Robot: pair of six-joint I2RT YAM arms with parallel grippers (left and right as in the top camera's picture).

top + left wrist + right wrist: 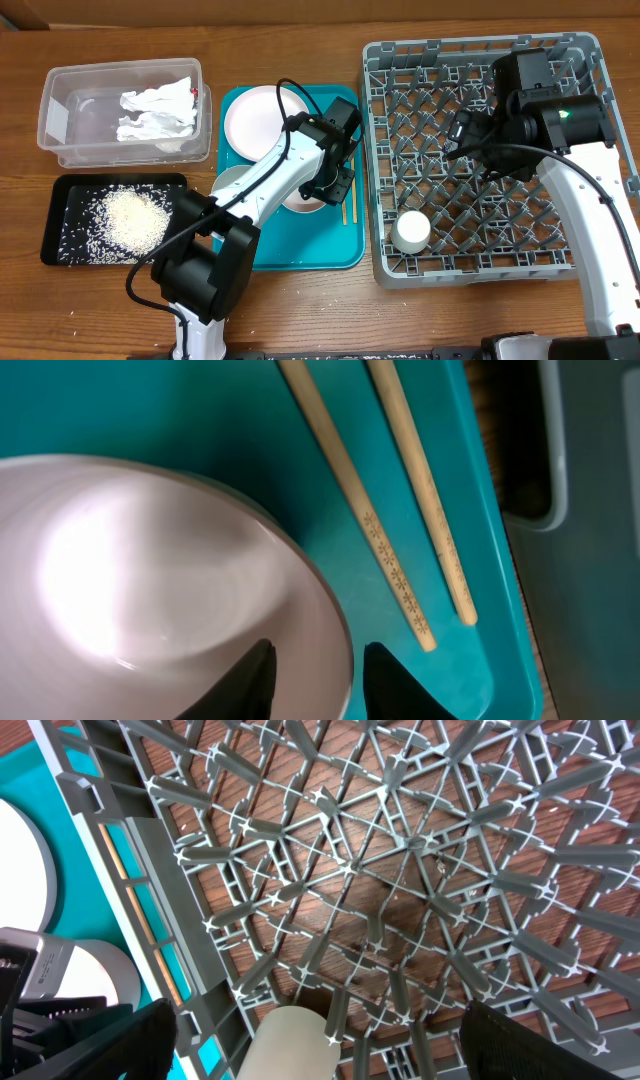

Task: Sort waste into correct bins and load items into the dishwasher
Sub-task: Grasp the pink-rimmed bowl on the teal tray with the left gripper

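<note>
Setting: robot-manipulation lab bench, staged as a kitchen clean-up. Evidence: two cabled robot arms, left arm (pixel 270 180) and right arm (pixel 590 210), stand at the near edge of a bare wooden table (pixel 300 310). Kitchen props sit directly on the wood: grey dish rack (pixel 375 150) right, teal tray (pixel 300 255) centre, clear tub (pixel 60 120) far left, black tray (pixel 60 200) near left.

Teal tray (pixel 310 245), white bowl (pixel 150 580), grey lattice rack (pixel 372 150), star-patterned tan chopsticks (pixel 372 530).
</note>
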